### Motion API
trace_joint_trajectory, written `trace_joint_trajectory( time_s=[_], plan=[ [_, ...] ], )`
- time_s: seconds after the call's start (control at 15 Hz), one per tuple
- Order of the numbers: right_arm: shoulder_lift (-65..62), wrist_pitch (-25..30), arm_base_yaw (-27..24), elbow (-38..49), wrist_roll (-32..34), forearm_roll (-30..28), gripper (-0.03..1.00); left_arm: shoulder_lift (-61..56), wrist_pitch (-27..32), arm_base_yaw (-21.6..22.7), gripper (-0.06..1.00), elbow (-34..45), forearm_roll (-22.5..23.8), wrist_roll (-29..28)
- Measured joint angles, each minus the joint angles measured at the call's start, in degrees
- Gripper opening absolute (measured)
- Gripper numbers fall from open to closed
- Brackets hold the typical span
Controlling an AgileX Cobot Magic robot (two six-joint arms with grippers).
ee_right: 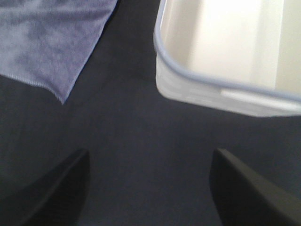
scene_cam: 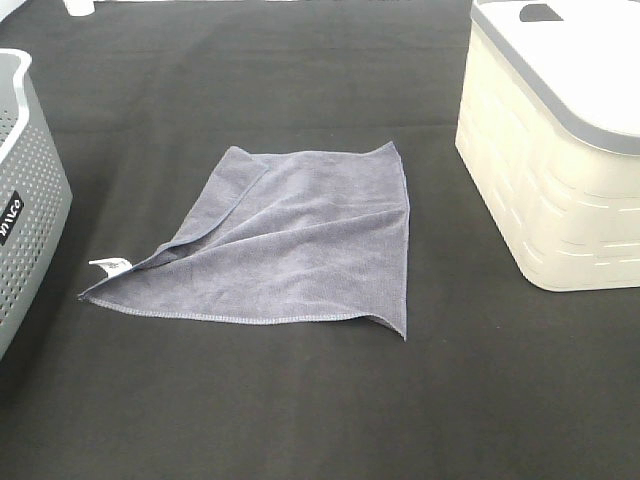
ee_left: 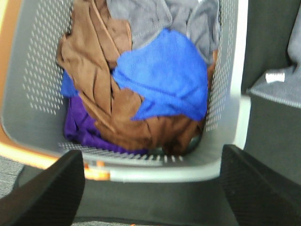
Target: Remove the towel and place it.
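Right wrist: towel [ee_right: 47, 42] lies clear of the spread jaws.

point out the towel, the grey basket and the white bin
towel [scene_cam: 300, 240], exterior high view, middle of the cloth
grey basket [scene_cam: 40, 195], exterior high view, its perforated side wall
white bin [scene_cam: 540, 170], exterior high view, its cream side wall

Neither arm shows in the high view. The grey basket [scene_cam: 25, 190] is sliced by the left edge, its label cut to a few unreadable letters, and the cream bin [scene_cam: 545, 150] runs off the right side. A white object [scene_cam: 78, 5] at the top edge is too cropped to identify. The towel's tag [scene_cam: 110, 266] is too small to read. In the left wrist view the basket's clothes [ee_left: 141, 80] are blurred, and the towel [ee_left: 282, 84] barely peeks in.
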Motion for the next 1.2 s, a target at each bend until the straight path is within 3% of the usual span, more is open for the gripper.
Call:
trace_joint_trajectory(
  time_s=[0.2,0.53,0.87,1.2],
  plan=[
    [-10.20,-2.35,0.00,11.57,0.00,0.69,0.71,-11.97,-3.44,0.00,0.74,12.43,-0.52,0.00],
    [-27.73,-4.18,0.00,25.38,0.00,1.83,0.71,-28.25,-5.84,0.00,0.74,25.10,-1.15,0.00],
    [-44.58,-6.25,0.00,35.29,0.00,2.81,0.71,-40.91,-7.16,0.00,0.74,25.78,-1.49,0.69],
    [-54.77,-6.19,0.00,35.87,-0.34,5.10,0.71,-48.82,-7.22,0.00,0.74,25.84,-1.83,1.89]
  ],
)
